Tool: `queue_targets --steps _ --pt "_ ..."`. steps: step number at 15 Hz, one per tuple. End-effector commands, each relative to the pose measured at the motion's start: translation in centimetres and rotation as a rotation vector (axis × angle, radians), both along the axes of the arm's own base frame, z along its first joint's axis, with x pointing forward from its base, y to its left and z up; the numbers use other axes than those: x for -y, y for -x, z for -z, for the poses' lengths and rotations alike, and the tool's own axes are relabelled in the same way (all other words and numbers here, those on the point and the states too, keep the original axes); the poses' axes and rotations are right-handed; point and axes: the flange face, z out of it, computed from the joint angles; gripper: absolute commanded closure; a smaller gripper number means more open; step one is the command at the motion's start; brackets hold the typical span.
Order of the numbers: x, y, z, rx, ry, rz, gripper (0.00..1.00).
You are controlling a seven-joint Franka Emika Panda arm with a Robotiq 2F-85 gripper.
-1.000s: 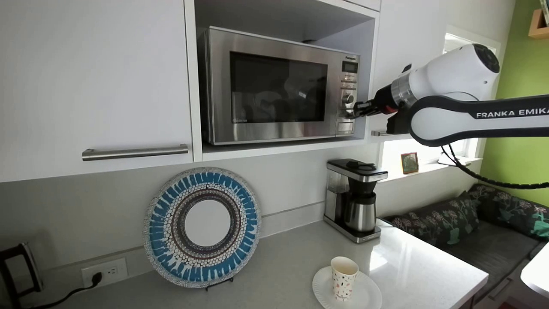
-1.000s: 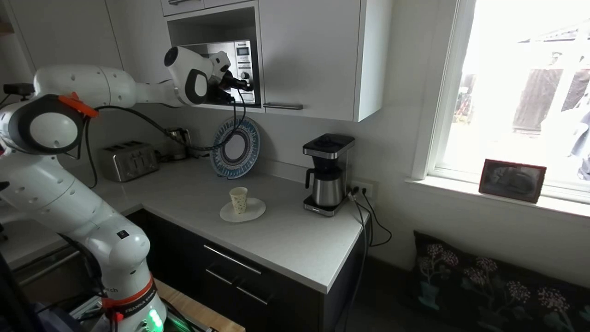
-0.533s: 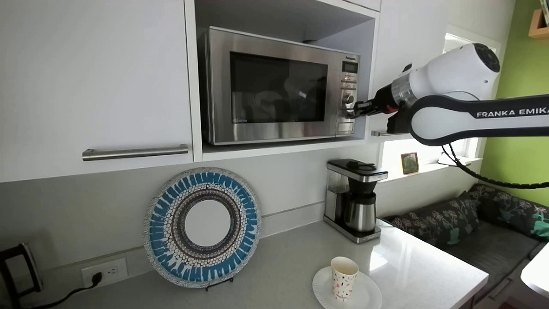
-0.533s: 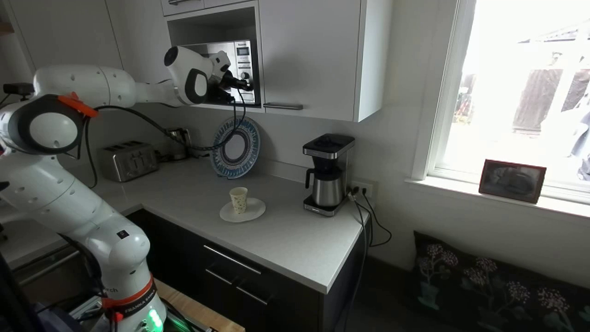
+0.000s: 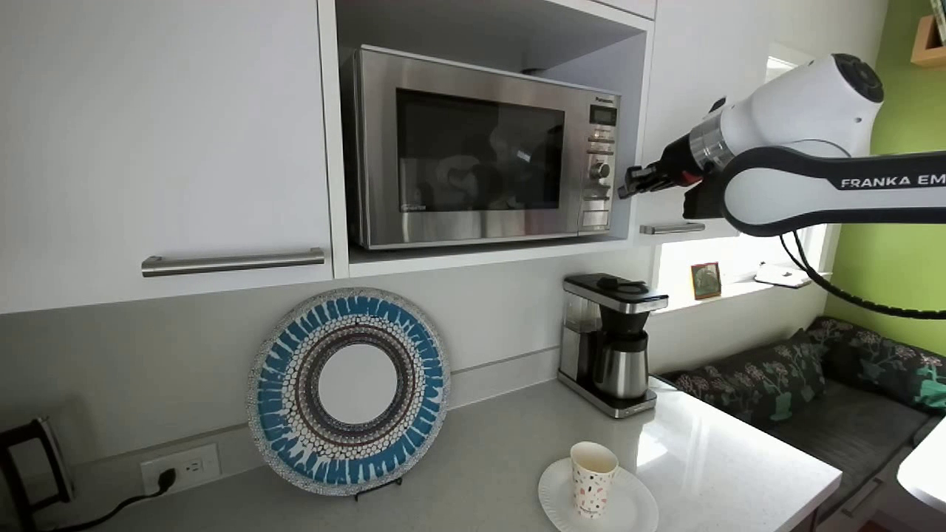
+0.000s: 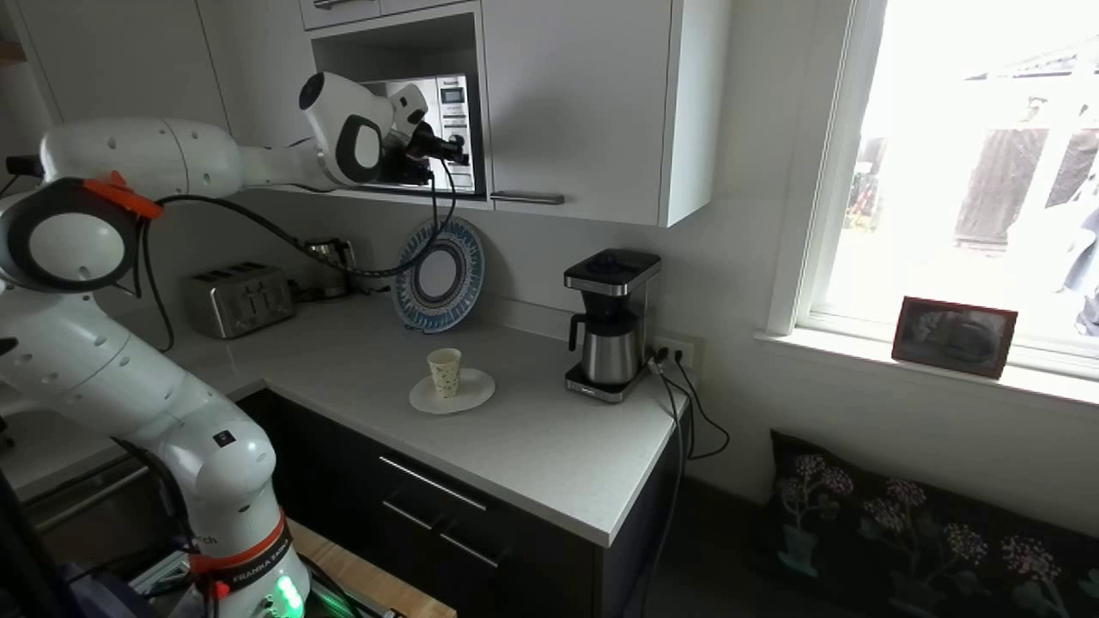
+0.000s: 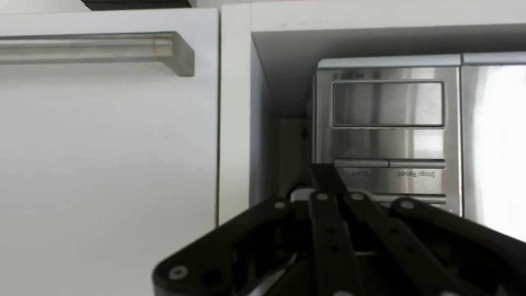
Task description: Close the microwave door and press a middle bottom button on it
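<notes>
Near one microwave with its single door closed hangs one tool, its two fingers apparently pressed together.

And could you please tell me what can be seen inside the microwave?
In an exterior view, the dark glass of the shut microwave door shows only faint, reflection-like shapes; anything inside is hidden behind it.

Microwave — in every view, wrist nearest
</notes>
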Motion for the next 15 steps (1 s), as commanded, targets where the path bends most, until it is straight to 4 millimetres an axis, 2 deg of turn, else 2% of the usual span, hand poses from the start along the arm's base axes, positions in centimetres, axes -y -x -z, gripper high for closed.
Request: queue_targets --steps 1,2,3,5,13,14,15 --pt "0.7 1.4 -1.2 -0.036 0.027 0.067 1.0" --pt "0.9 1.6 -1.5 -0.049 0.026 0.072 1.0" --pt "1.2 1.8 -1.8 -0.057 0.023 0.096 0.74" --pt "1.4 2.3 -2.5 -0.089 0.028 0.104 0.66" --pt "0.9 4.8 -5.9 -0.26 0.015 0.158 0.07" --pt "0.7 5.1 -6.3 -0.281 0.012 0.155 0.01" --pt "0.4 5.5 -6.7 -0.304 0.0 0.153 0.0"
